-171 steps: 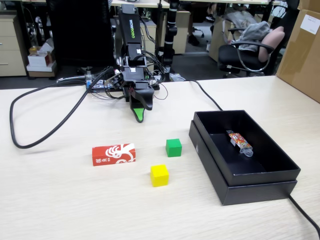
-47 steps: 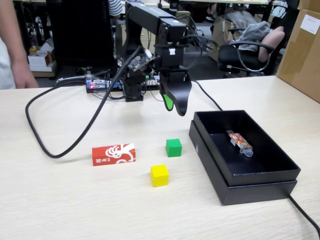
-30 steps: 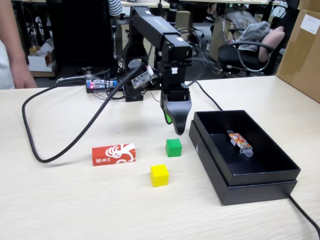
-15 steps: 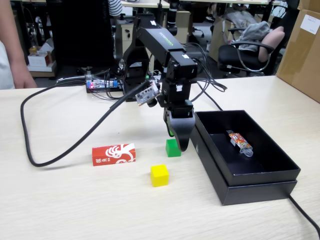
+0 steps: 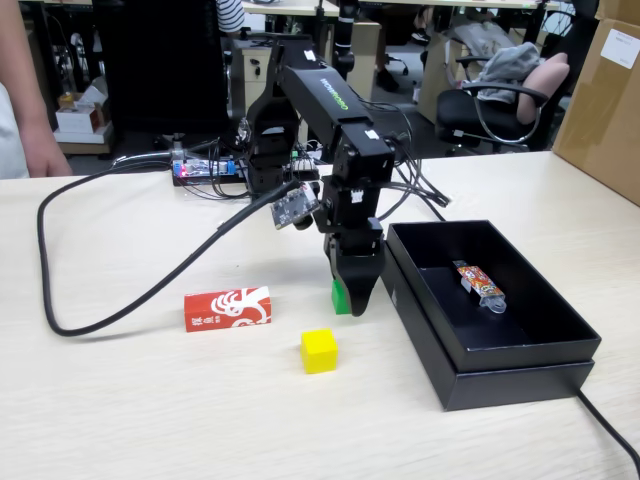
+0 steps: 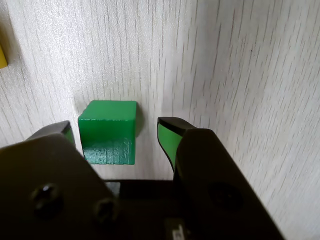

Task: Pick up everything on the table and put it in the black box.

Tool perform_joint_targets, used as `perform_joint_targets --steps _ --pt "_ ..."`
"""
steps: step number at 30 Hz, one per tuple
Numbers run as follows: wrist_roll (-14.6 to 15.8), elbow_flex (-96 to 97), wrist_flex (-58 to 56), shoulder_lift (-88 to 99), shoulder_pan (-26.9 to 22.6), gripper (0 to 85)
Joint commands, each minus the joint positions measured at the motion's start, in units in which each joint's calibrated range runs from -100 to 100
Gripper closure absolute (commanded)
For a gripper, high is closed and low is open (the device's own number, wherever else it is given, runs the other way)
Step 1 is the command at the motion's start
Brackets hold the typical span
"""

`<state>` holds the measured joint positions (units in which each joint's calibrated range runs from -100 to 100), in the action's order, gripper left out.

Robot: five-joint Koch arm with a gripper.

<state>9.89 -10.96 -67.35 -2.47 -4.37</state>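
Hand (image 6: 117,131) open astride green cube (image 6: 108,131), cube's far side hidden.

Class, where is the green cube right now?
In the wrist view the green cube sits on the table between the open gripper jaws; in the fixed view, just left of the black box.

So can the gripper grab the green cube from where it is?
Probably yes. In the wrist view the gripper is open, with the green cube sitting on the table between its jaws. Nothing blocks it; a gap remains on one side, so the jaws only need to close.
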Motion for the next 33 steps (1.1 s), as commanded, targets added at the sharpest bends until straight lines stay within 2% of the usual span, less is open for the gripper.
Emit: perform_joint_targets --steps 1,9,12,13,20,30,31,32,33 --pt "0.1 -4.3 -0.3 1.0 0.3 52.8" --pt "0.0 -4.6 -0.3 -0.9 0.7 53.1" --pt "-0.2 -4.7 -0.3 -0.8 0.8 71.8" --pt "-0.2 -5.0 -0.3 -0.8 0.9 74.1" --pt "-0.2 -5.6 -0.3 2.3 1.1 74.1" --pt "-2.5 1.2 -7.1 45.6 1.1 74.5" --pt "-2.7 1.1 -8.1 49.5 1.1 77.1" --pt "-2.8 1.3 -8.8 56.2 0.7 83.4" --pt "-2.7 1.5 -9.2 59.4 0.3 83.4"
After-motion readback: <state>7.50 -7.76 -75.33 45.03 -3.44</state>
